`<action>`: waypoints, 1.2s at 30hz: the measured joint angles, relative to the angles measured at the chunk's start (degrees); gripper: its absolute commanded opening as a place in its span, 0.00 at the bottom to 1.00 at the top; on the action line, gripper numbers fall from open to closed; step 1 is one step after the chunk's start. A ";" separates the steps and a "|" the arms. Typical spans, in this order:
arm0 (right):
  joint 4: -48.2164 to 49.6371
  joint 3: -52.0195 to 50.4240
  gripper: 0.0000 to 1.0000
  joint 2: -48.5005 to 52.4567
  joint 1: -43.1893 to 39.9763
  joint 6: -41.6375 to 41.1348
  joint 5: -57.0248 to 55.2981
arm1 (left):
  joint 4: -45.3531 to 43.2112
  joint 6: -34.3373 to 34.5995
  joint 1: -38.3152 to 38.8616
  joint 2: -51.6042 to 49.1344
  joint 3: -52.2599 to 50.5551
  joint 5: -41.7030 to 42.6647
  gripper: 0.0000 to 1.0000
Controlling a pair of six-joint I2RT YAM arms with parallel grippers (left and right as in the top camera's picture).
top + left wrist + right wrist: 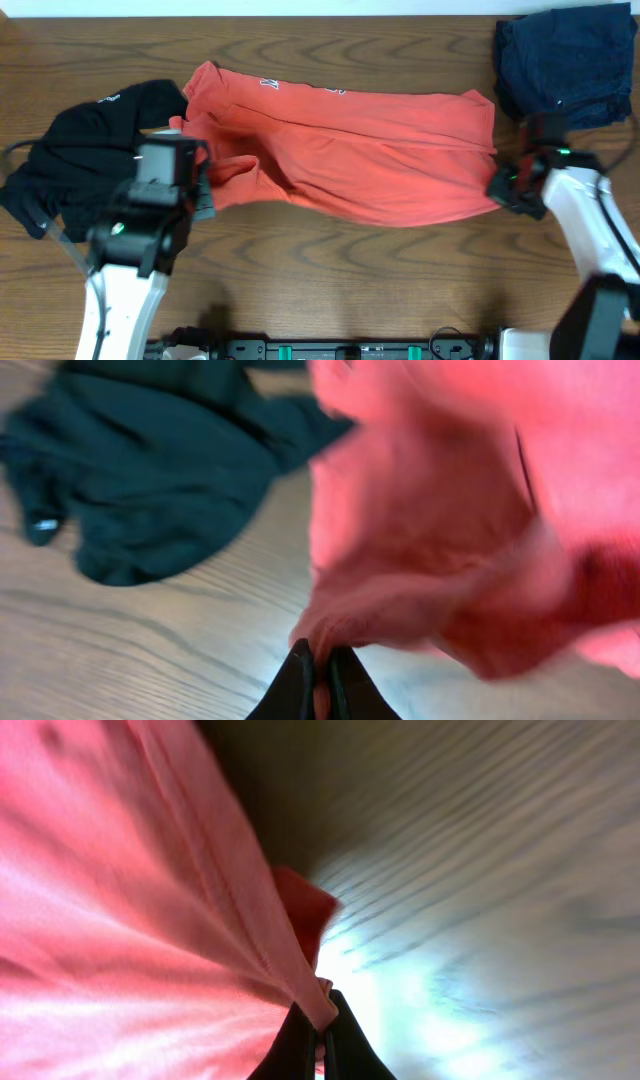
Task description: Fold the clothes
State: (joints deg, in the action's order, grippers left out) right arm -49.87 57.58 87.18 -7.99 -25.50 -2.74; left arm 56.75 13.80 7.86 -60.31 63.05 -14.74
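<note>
The coral-red T-shirt (370, 160) stretches lengthwise between the arms, the left gripper (320, 672) pinching its bunched left end and the right gripper (322, 1032) pinching its right hem corner.

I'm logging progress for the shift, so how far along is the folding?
Done: the dark-blue garment, folded at the back right; the coral-red T-shirt lies stretched out in a long band, not a compact fold. In hand: the left gripper and right gripper each pinch one end of it. Left: folding it, plus the crumpled black garment.
</note>
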 measured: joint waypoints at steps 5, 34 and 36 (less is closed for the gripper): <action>-5.40 3.45 0.01 -6.51 -6.71 3.76 3.32 | 0.11 1.49 -2.58 4.66 0.66 -2.03 0.06; 2.49 3.65 0.04 -8.07 -9.79 11.91 11.98 | -17.81 2.38 -2.62 -9.29 0.68 2.21 0.06; 3.72 3.65 0.04 -7.76 -9.31 11.93 11.82 | -21.24 2.05 -2.62 -12.35 0.68 2.43 0.06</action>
State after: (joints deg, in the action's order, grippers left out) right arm -46.15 61.23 79.42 -17.30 -13.56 9.08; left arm 35.51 15.86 5.23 -72.66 63.72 -12.32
